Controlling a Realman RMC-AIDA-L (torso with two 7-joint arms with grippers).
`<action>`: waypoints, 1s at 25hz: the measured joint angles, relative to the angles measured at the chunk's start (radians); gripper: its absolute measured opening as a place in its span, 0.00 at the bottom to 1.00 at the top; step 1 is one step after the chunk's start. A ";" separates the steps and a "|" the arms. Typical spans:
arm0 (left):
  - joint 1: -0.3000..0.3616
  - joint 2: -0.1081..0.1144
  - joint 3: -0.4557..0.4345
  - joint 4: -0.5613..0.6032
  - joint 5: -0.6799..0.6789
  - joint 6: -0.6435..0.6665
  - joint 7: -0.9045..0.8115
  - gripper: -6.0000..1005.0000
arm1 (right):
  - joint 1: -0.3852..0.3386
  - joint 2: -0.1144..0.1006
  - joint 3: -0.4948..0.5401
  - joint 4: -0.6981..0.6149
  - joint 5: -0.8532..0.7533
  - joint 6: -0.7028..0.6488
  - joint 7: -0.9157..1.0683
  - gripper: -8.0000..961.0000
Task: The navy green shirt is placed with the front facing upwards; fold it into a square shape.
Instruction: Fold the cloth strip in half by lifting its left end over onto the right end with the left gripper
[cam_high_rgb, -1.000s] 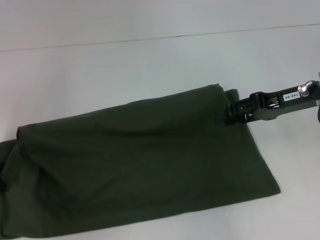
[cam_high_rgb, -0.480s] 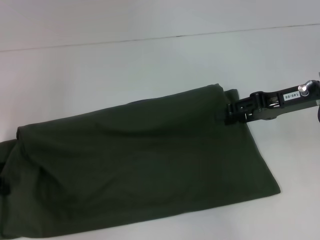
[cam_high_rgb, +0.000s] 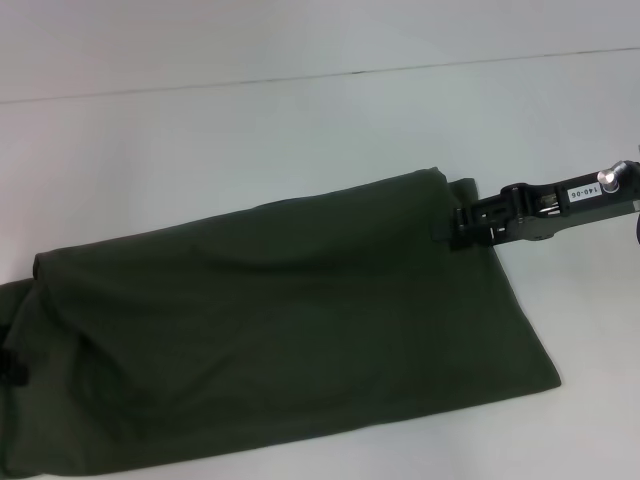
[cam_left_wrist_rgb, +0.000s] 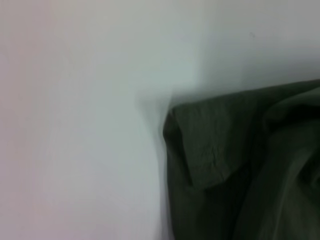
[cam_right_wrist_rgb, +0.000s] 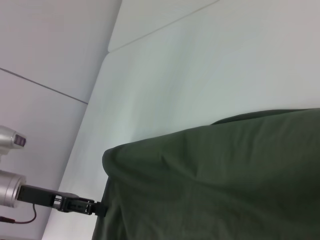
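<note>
The shirt (cam_high_rgb: 280, 330) lies on the white table (cam_high_rgb: 300, 120) as a long band, already doubled over, running from the near left edge of the head view up to its far right corner. No chest print or collar shows; only plain dark cloth faces up.

The right gripper (cam_high_rgb: 462, 226) sits at that far right corner, raised over the cloth's edge, though whether the jaws are open or shut I cannot tell. The left gripper (cam_right_wrist_rgb: 102, 209) shows in the right wrist view at the shirt's opposite end, touching the cloth edge; its jaws cannot be judged either. In the head view only a dark bit at the left border hints at it.

The step in hand looks like bringing one end of the band over the other to make a square. To do it well, both corners should rise together and level, travel along the band's length, and land with edges matched, so that the layers underneath do not drag or bunch.

The only writing legible is a small white tag on the right arm (cam_high_rgb: 560, 205), reading something like "140-06"
</note>
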 joint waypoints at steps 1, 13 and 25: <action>0.000 0.000 0.000 -0.002 0.000 0.000 0.000 0.74 | 0.000 0.000 0.000 0.000 0.000 0.000 0.000 0.60; -0.010 -0.009 -0.003 -0.009 -0.003 0.001 0.004 0.73 | 0.000 0.000 0.000 0.000 0.002 -0.002 0.000 0.60; -0.021 -0.013 -0.003 -0.013 -0.005 0.010 0.003 0.72 | -0.001 0.000 0.002 0.000 0.002 -0.003 0.000 0.60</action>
